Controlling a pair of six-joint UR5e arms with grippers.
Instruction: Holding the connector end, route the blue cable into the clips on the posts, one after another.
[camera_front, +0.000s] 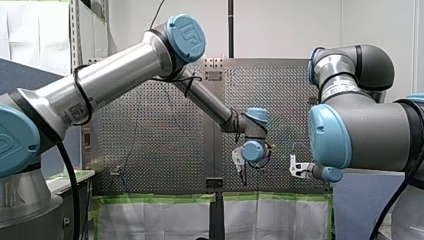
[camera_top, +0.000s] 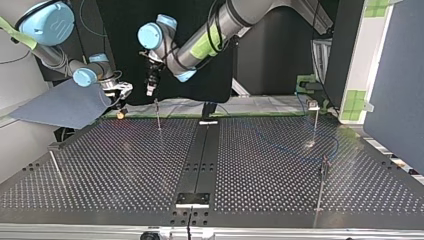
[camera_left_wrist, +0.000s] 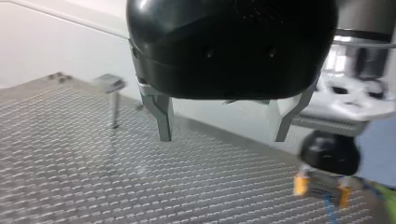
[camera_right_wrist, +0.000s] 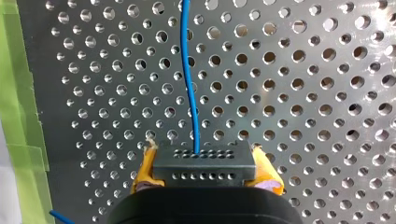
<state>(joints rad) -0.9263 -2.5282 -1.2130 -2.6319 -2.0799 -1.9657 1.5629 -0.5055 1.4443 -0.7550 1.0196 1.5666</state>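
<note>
My right gripper (camera_right_wrist: 204, 156) is shut on a black connector (camera_right_wrist: 203, 170), its yellow pads (camera_right_wrist: 144, 168) pressing on both sides. The blue cable (camera_right_wrist: 188, 79) runs out of the connector and away over the perforated table (camera_right_wrist: 303, 93). In the left wrist view my left gripper (camera_left_wrist: 224, 133) hangs above the table, open and holding nothing, with the right gripper (camera_left_wrist: 322, 186) and the connector just beside it. In the top view my left gripper (camera_top: 150, 86) hovers over a thin post (camera_top: 158, 114) and my right gripper (camera_top: 119, 94) is at its left.
Three more posts stand on the table in the top view: at the far right (camera_top: 315, 119), near right (camera_top: 322, 184) and near left (camera_top: 56, 165). A blue-grey panel (camera_top: 65, 105) sits by the right arm. Green tape (camera_right_wrist: 18, 116) edges the table.
</note>
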